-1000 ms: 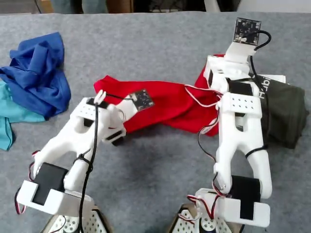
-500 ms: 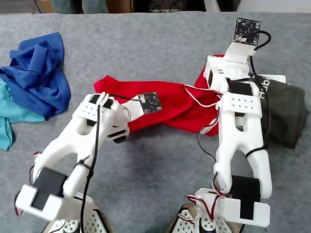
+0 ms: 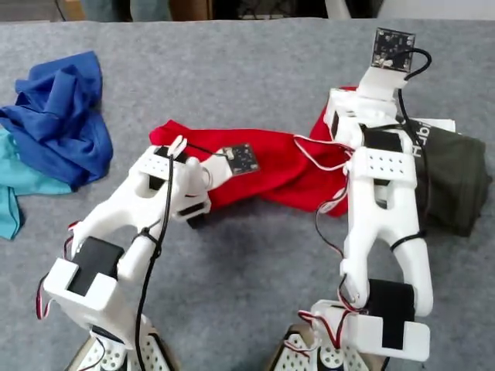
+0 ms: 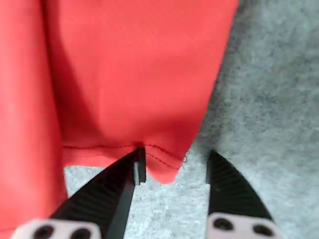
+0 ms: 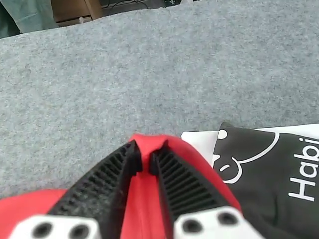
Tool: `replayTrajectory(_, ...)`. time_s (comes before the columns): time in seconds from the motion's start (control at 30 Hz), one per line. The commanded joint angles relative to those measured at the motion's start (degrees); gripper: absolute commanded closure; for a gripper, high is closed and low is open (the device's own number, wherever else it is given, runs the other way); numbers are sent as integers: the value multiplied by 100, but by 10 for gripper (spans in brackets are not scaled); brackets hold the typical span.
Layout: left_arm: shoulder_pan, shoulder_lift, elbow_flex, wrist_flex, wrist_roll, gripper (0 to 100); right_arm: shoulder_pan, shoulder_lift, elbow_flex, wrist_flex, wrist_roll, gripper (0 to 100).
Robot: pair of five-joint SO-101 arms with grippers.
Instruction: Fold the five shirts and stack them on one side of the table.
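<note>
– Since a second ago, what has shifted?
– Only the left arm (image 3: pixel 124 224): it has swung a little toward the right arm (image 3: pixel 383 209), along the near hem of the red shirt (image 3: pixel 271 166). The right arm has kept still.
– And looking down from above?
– The red shirt lies stretched across the middle of the grey table (image 3: pixel 232 69), reaching from one arm to the other. A crumpled blue shirt (image 3: pixel 58 116) sits at the left side and overlaps a teal shirt (image 3: pixel 11 193) at the table's edge. A folded dark shirt (image 3: pixel 456 182) lies at the right side, just beside the right arm, with a white edge (image 3: pixel 441 124) showing at its far side. Whether that edge is a shirt I cannot tell.
– The left wrist?
– The left gripper (image 4: pixel 177 164) is released, jaws apart, straddling a hemmed corner of the red shirt. One fingertip (image 4: pixel 127 181) touches the hem; the other stands over bare table.
– The right wrist?
– The right gripper (image 5: pixel 144 155) is clenched on a raised fold of the red shirt, with cloth pinched between its ridged jaws. The dark shirt, with its white print, lies just beside that fold
</note>
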Motion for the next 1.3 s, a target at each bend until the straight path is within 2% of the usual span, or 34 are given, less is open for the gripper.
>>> replayTrajectory(0.0,75,62,-224,-132,123,922,-26,-4,-400,9,53,985)
replayTrajectory(0.07,75,70,-224,-132,123,975,-26,-4,-400,9,44,985)
replayTrajectory(0.37,48,-97,-145,-70,123,972,-53,-4,-382,9,18,985)
replayTrajectory(0.5,251,-624,101,571,123,972,-53,-4,-382,9,18,985)
replayTrajectory(0.6,558,-1143,646,721,141,972,-53,-4,-400,26,18,985)
replayTrajectory(0.67,1015,-1433,1262,571,519,972,-44,-13,-400,26,18,985)
replayTrajectory(0.73,1385,-1688,2044,-26,1011,972,-35,-48,-400,35,18,985)
replayTrajectory(0.8,1376,-1996,2378,-334,1380,973,-35,-57,-400,44,18,985)
replayTrajectory(0.9,1305,-2629,2387,-158,1864,973,-26,-57,-400,44,18,985)
replayTrajectory(0.97,1174,-3095,2264,-132,2127,973,-26,-66,-409,44,18,985)
replayTrajectory(1.07,576,-3807,1903,202,2259,973,-35,-101,-409,97,18,985)
replayTrajectory(1.17,-295,-4202,1701,554,1846,973,-62,-321,-409,580,44,985)
replayTrajectory(1.27,-1156,-4193,1974,510,1055,973,-62,-620,-374,905,53,985)
